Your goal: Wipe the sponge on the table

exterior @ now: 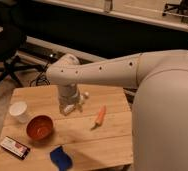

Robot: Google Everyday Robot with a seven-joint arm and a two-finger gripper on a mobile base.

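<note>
Pincer [70,108] above the table [112,142], mostly behind its wrist; near-left table corner off-frame.

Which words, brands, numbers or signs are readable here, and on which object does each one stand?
No text can be read.
Packet, front left on the table: pink-red and dark print on white, too small to read.
Sponge, orange bowl, white cup: no text visible.
Gripper, over the table behind the bowl: no marking visible.

There are a cup [19,111], orange bowl [39,127], packet [14,147], perhaps a carrot [100,116].
</note>
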